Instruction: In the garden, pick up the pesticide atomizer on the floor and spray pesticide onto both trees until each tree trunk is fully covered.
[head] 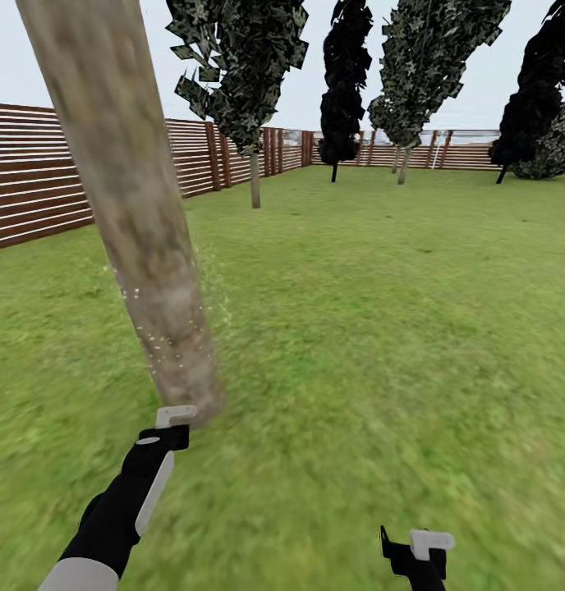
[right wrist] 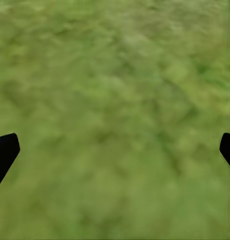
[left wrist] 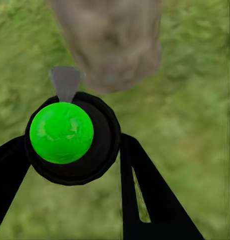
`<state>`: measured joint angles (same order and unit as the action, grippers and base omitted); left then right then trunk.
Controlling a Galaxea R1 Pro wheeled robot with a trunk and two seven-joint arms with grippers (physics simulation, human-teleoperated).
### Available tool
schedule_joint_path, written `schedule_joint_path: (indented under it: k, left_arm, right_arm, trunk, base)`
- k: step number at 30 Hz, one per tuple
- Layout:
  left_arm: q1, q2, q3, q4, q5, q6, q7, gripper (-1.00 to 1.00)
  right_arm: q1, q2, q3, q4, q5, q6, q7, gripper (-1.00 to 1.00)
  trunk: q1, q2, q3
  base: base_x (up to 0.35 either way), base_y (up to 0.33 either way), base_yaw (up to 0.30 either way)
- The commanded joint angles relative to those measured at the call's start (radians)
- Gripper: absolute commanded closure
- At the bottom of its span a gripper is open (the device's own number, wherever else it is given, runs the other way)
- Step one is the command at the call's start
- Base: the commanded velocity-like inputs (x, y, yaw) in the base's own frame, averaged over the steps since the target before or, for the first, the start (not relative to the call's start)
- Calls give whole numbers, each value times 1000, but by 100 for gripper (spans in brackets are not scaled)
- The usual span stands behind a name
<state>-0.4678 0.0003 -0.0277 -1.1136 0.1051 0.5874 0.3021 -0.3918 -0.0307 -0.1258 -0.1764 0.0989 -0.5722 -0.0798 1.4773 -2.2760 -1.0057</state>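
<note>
Grass [head: 381,328] is stretching away to a slatted wooden fence [head: 36,189], with several leafy trees standing far off along it, and one thick tree trunk [head: 135,213] is rising close on the near left, leaning across the head view. Fine white specks are hanging in the air around the lower part of that trunk, which I take for spray landing there.

Just below the trunk's foot, the left gripper [left wrist: 74,165] is closing its dark fingers [left wrist: 145,190] around the pesticide atomizer [left wrist: 62,132], whose green cap and grey nozzle are facing the bark in the left wrist view. The nozzle is sitting near the base of the trunk, aimed at it and close to it.

The right gripper [right wrist: 115,150] is hanging low on the near right with its jaws spread wide over bare grass and holding nothing.

To my eye the spraying of this first trunk is under way and only the lower stretch looks speckled. Doing it well probably means keeping the nozzle square to the bark and sweeping slowly up the trunk's length, since the upper part is well apart from where the mist is showing. The far side of the trunk is hidden, so working round it may be needed. The second tree, further off, is waiting its turn.
</note>
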Motion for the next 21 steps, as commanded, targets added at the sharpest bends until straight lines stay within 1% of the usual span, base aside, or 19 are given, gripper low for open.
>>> schedule_joint_path:
  k: [1,4,6,18,21]
  left_arm:
    - [0,0,0,0,-1,0,0,100]
    - [0,0,0,0,-1,0,0,100]
    - [0,0,0,-1,-1,0,0,100]
    - [0,0,2,-2,-1,-1,0,100]
    - [0,1,2,-2,-1,-2,0,100]
  right_arm:
    - [0,0,0,0,0,0,0,-100]
    - [0,0,0,0,1,0,0,-100]
    - [0,0,0,0,1,0,0,-100]
    - [0,0,0,0,1,0,0,-100]
    - [1,0,0,0,1,0,0,-100]
  trunk:
    - [0,0,0]
    - [0,0,0]
    - [0,0,0]
    - [0,0,0]
    - [0,0,0]
  base:
    - [144,-265,2]
    - [101,-266,15]
    - [26,-269,145]
    - [1,-271,265]
    - [0,-271,45]
